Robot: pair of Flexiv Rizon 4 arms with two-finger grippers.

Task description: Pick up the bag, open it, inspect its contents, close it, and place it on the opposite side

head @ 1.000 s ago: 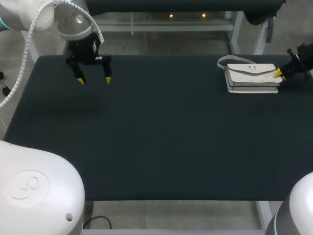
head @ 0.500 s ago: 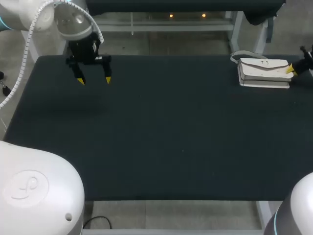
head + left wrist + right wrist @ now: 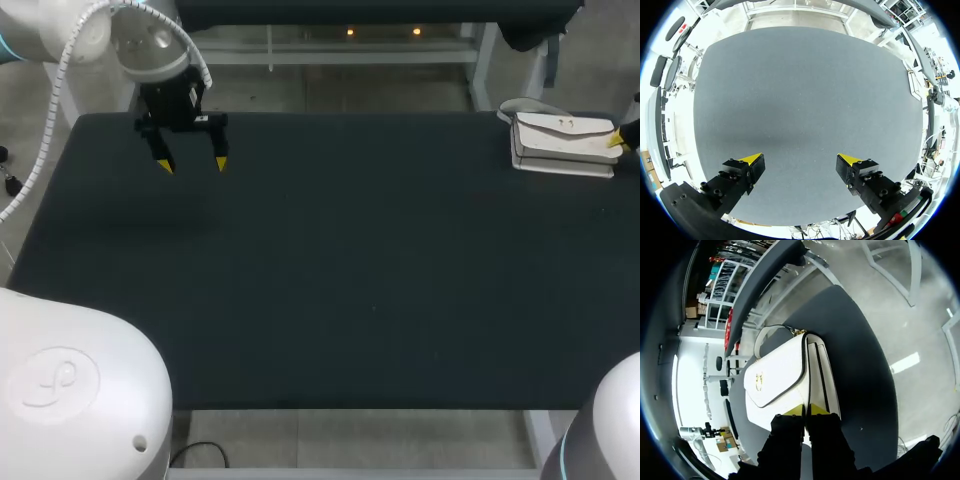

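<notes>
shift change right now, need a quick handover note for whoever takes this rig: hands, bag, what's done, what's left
Left hand: open, empty, above the far left corner of the table.
Right hand: shut on one end of the white bag, at the table's far right corner.
Bag state: flap closed; I cannot tell whether it is lifted off the table.
Done: bag grasped.
Left: probably opening it, inspecting inside, closing it and setting it on the opposite side.
</notes>
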